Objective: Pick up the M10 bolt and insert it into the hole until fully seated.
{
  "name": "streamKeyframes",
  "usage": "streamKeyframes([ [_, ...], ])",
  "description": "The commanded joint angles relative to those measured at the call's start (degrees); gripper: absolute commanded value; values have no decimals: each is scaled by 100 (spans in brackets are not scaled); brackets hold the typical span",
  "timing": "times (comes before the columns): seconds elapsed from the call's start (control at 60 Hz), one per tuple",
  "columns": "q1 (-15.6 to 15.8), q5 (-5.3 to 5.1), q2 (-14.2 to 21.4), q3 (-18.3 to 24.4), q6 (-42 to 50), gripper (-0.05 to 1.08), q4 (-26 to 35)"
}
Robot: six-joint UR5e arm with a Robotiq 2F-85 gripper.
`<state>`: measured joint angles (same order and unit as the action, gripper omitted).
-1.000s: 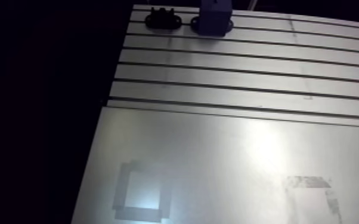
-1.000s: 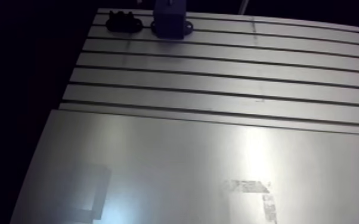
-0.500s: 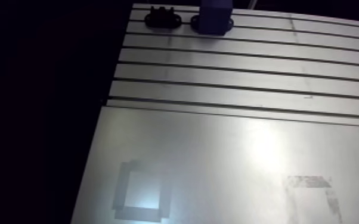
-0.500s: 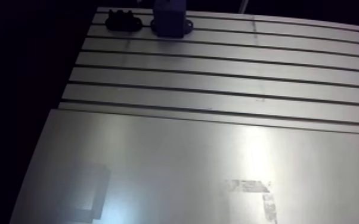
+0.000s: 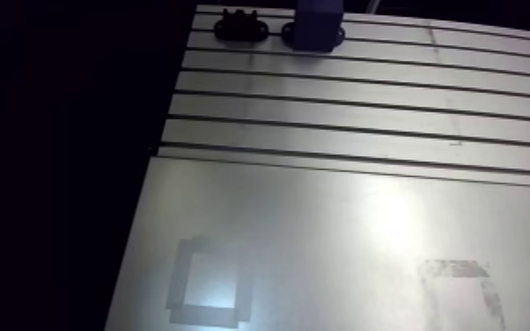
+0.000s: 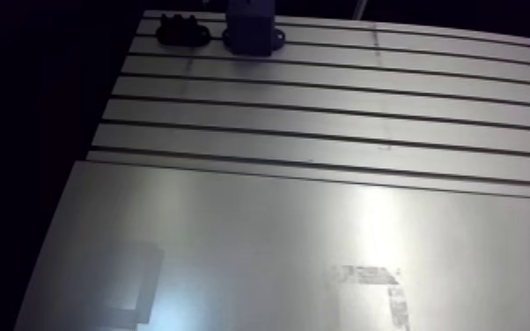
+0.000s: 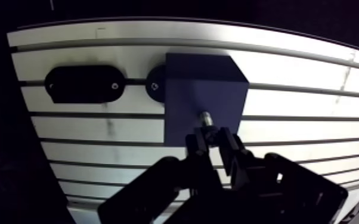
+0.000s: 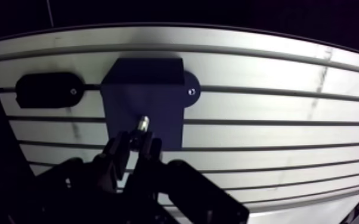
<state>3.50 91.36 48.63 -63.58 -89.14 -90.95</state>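
Insertion judged in hand: M10 bolt (image 7: 207, 118) is held by claw (image 7: 215, 142), closed on it, tip at blue block (image 7: 188, 95). Next: to be pushed straight, kept aligned w/ hole, til seated.

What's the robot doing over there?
The robot's gripper has a small shiny bolt pinched between its fingers. It points the bolt at a dark blue block that sits on the slotted table, next to a black oval piece. The bolt's shaft shows, so it isn't pushed all the way in.
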Motion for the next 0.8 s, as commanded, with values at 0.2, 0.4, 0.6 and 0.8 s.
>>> streamKeyframes([
  [0.2,1,1,8,-95,6,106,-14],
  [0.4,1,9,9,-123,6,105,-23],
  [0.6,1,43,34,-131,101,3,-22],
  [0.8,-7,36,78,-176,94,0,-159],
])
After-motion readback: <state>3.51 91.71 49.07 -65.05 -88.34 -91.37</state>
